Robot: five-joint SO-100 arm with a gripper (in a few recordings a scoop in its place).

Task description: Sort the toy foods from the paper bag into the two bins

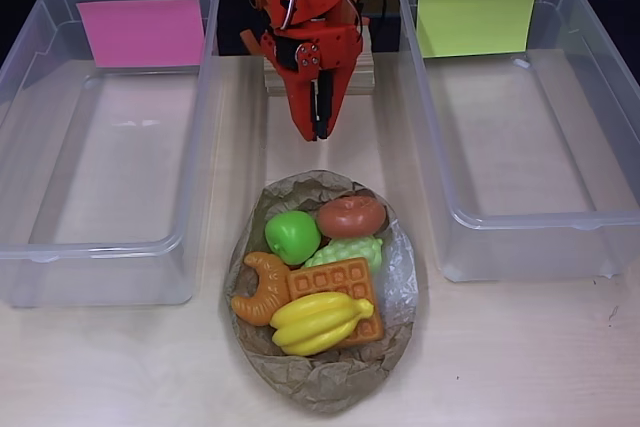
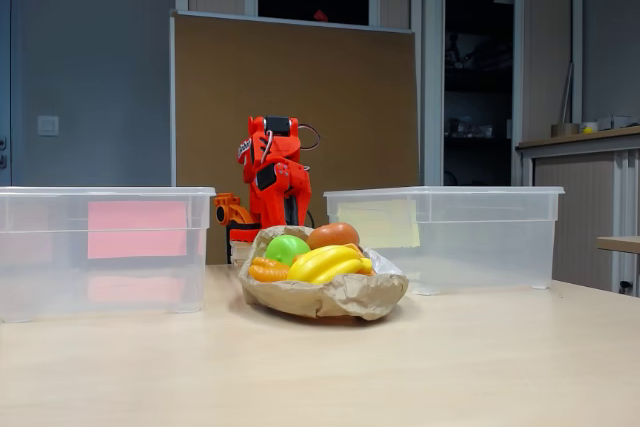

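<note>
A crumpled brown paper bag [image 1: 318,387] [image 2: 330,299] lies on the table between the two bins. On it rest yellow bananas [image 1: 318,321] [image 2: 322,264], an orange waffle [image 1: 340,280], an orange croissant [image 1: 259,292] [image 2: 268,270], a green apple [image 1: 291,236] [image 2: 286,248], pale green grapes [image 1: 350,251] and a brown donut [image 1: 351,216] [image 2: 333,235]. My orange gripper [image 1: 316,133] hangs behind the bag, pointing toward it, fingers together and holding nothing. The bin with the pink sheet [image 1: 100,247] [image 2: 100,247] stands left, the bin with the yellow-green sheet [image 1: 530,237] [image 2: 450,237] right; both hold no toys.
The arm's base [image 1: 318,72] sits on a small wooden block at the table's back, between the bins. Bare table lies in front of the bag and the bins. In the fixed view a brown board [image 2: 300,77] stands behind the arm.
</note>
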